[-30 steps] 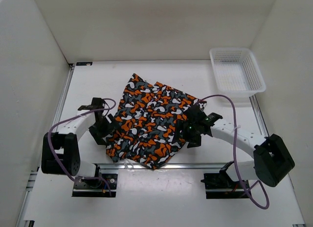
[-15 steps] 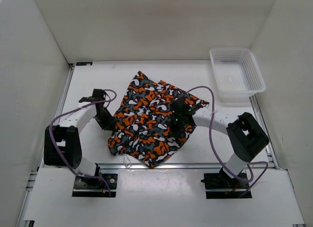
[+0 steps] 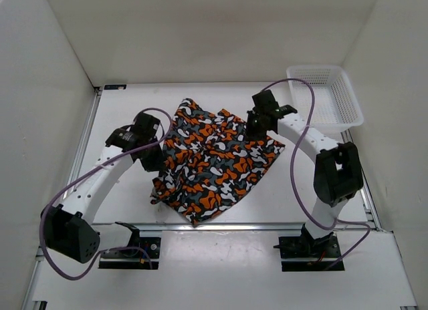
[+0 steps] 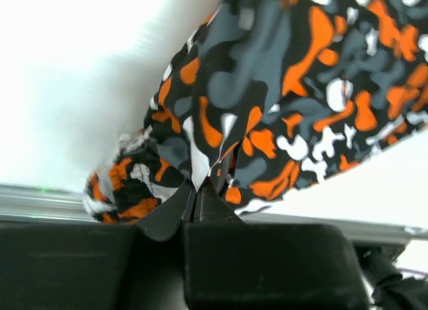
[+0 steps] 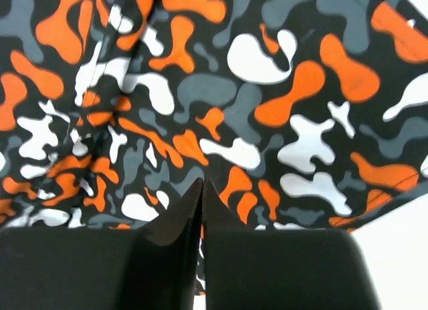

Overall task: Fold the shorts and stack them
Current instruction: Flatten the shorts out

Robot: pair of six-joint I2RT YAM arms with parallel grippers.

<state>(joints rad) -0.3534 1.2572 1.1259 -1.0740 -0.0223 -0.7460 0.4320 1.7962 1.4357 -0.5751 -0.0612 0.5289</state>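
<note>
The camouflage-print shorts [image 3: 214, 160] lie spread mid-table [image 3: 120, 123], long axis running roughly from 8 to 2 o'clock, with one corner pointing at 6 o'clock toward the arm bases. The left gripper [image 4: 198, 192] is closed, pinching a fold at their 9 o'clock edge; the right gripper [image 5: 202, 184] is nearly closed and empty above the 2 o'clock edge. A white mesh basket [image 3: 326, 103] sits at 1 o'clock, apart from them
</note>
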